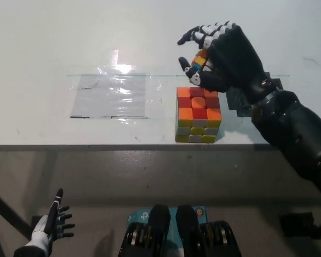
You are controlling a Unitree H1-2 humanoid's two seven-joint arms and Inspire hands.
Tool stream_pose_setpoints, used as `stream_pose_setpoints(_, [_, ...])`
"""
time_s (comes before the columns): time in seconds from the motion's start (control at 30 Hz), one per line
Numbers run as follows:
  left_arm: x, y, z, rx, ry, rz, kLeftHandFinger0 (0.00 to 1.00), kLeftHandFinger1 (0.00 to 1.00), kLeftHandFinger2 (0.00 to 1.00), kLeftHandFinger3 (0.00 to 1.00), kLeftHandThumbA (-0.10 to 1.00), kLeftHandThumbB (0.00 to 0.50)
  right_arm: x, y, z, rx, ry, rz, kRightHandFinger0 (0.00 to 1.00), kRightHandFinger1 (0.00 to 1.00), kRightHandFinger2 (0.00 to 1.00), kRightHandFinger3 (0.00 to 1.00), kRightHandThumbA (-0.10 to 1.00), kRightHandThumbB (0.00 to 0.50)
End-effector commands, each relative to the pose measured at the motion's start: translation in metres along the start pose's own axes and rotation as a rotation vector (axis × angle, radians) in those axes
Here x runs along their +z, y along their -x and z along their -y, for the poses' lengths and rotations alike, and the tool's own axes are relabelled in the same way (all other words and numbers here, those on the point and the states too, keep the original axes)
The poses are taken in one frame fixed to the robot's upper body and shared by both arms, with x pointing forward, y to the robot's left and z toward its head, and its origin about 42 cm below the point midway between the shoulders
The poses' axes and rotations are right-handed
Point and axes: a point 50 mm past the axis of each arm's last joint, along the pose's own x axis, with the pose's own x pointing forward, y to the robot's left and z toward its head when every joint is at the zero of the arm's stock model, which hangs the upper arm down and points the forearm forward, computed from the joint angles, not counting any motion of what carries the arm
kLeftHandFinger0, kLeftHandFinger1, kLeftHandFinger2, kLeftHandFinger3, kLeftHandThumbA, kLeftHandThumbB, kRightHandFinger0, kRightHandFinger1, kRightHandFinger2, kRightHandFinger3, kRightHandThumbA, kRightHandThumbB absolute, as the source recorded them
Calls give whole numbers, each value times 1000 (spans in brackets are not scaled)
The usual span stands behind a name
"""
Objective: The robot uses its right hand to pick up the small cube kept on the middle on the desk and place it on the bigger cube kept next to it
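- The small cube is off the surface, held in the curled fingers of the black right hand; only its orange, yellow and blue faces peek out between the fingers and the palm.
- It hangs just beyond the far edge of the big cube, close above it but, as far as I can tell, not touching.
- The step in hand reads as the carry: the pick-up is done and the placing is not yet done, since the top of the big cube is bare.
- The next move, by my judgement, calls for a short shift toward the robot so the small cube sits over the middle of the orange and red top, then a gentle lowering before the fingers let go. A tilted release could let it slide off the edge.
- The right hand is closed around the small cube, palm facing down and to the picture's left, with the black forearm running in from the lower right over the edge of the white surface.
- A dark square mat lies on the surface beside the big cube, partly under the arm, and a clear plastic sheet lies well to the other side.
- The white left hand rests low at the lower left, below the surface edge, empty with fingers spread.
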Motion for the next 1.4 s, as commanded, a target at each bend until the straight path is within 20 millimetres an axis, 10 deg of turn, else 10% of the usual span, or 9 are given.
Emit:
stream_pose_setpoints(0.0, [11, 0, -7, 9, -10, 59, 666, 709, 810, 857, 1000, 24, 6, -16, 9, -57, 4, 46, 0, 17, 520, 510, -100, 356])
stream_pose_setpoints(0.6, [27, -6, -9, 20, 10, 78, 652, 698, 800, 862, 1000, 100, 8, 8, -11, -63, -59, -19, 0, 106, 571, 488, -100, 255])
stream_pose_setpoints(0.87, [30, -9, -11, 15, -3, 86, 694, 739, 848, 886, 1000, 70, 12, 18, -20, -57, -62, -28, 0, 187, 675, 627, -100, 354])
stream_pose_setpoints(0.93, [30, -8, -11, 14, -11, 83, 692, 739, 845, 892, 1000, 65, 13, 19, -22, -69, -57, -20, 0, 193, 700, 678, -100, 324])
stream_pose_setpoints(1.1, [31, -7, -12, 22, -8, 84, 662, 712, 819, 869, 1000, 66, 14, 21, -23, -76, -79, -33, 7, 163, 602, 886, -100, 54])
stream_pose_setpoints(1.13, [30, -7, -12, 19, -12, 82, 682, 737, 846, 885, 1000, 74, 15, 22, -23, -67, -77, -32, 353, 441, 821, 1000, 143, 35])
stream_pose_setpoints(1.2, [30, -8, -12, 17, -13, 79, 663, 714, 822, 877, 1000, 79, 15, 22, -23, -51, -57, -21, 581, 666, 862, 1000, 418, 44])
stream_pose_setpoints(1.23, [29, -7, -12, 12, -12, 78, 681, 724, 833, 889, 1000, 64, 15, 22, -25, -29, -34, -28, 847, 1000, 1000, 1000, 700, 174])
stream_pose_setpoints(1.37, [28, -6, -11, 12, -12, 78, 662, 702, 802, 861, 1000, 51, 18, 18, -24, 26, 25, -63, 1000, 1000, 1000, 1000, 933, 359])
